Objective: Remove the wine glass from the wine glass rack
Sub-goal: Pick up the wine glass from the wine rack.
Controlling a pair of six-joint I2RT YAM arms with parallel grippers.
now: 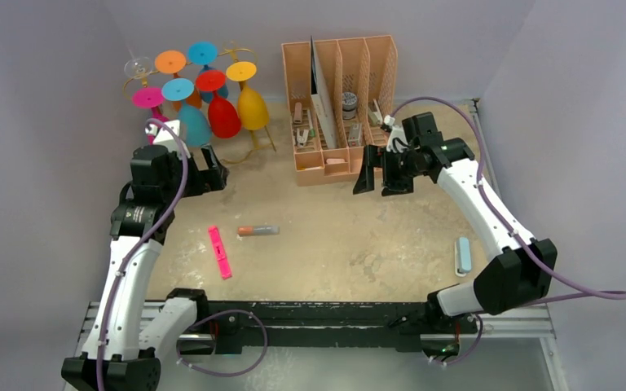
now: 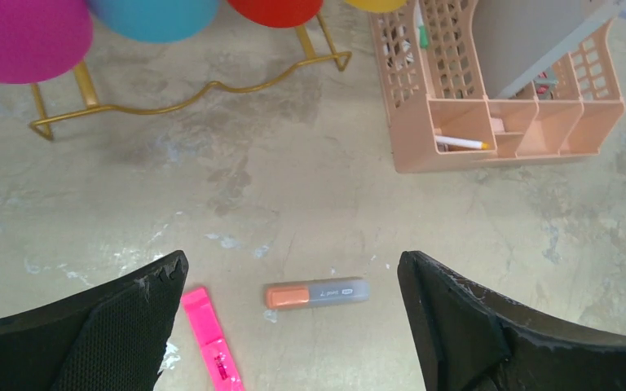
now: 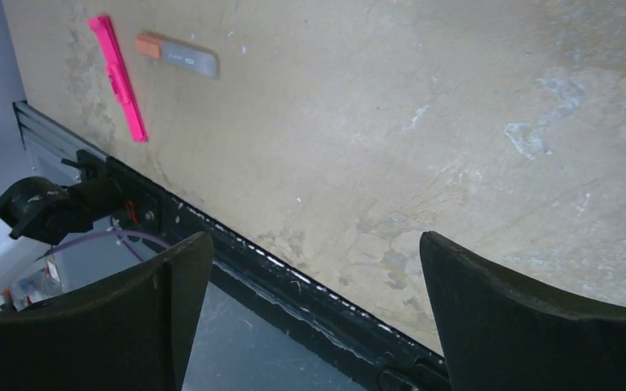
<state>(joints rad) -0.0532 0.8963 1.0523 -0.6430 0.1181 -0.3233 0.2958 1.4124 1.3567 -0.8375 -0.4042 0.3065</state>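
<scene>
1. Wine glasses (image 1: 224, 116), coloured, hang bowl-down on gold wine glass rack (image 2: 86, 85), far left; poss. one clear glass too, hard to see.
2. L gripper (image 2: 292, 265): jaws wide, empty, near rack.
3. R gripper (image 3: 316, 244): jaws wide, empty, by peach organiser (image 1: 379, 61).

Seven wine glasses (image 1: 224, 118), one wire rack (image 2: 86, 85), one peach organiser (image 1: 330, 173), one pink box cutter, one grey marker (image 1: 258, 230), one blue block (image 1: 462, 256).

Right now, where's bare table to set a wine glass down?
Widest bare patch: centre-right tabletop, between the grey orange-capped highlighter and the pale blue block, nearer than the peach plastic organiser. Crowded: far-left, gold wire rack of coloured wine glasses, left hand alongside.
</scene>
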